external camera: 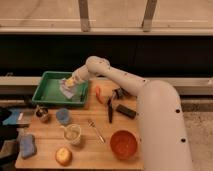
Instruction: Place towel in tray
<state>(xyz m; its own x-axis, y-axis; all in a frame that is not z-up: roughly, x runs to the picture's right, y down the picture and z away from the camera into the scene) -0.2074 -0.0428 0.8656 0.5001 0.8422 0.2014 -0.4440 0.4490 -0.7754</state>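
Observation:
A green tray (49,95) sits at the back left of the wooden table. A pale crumpled towel (67,88) hangs over the tray's right half. My white arm reaches left from the right side, and my gripper (72,81) is at the towel's top, over the tray. The towel hides the gripper's tips.
On the table stand an orange bowl (123,144), a glass cup (73,134), a blue cup (63,115), a blue sponge (27,146), a round pastry (63,156), a fork (95,130), black tools (120,107) and an orange object (100,94). A dark wall runs behind.

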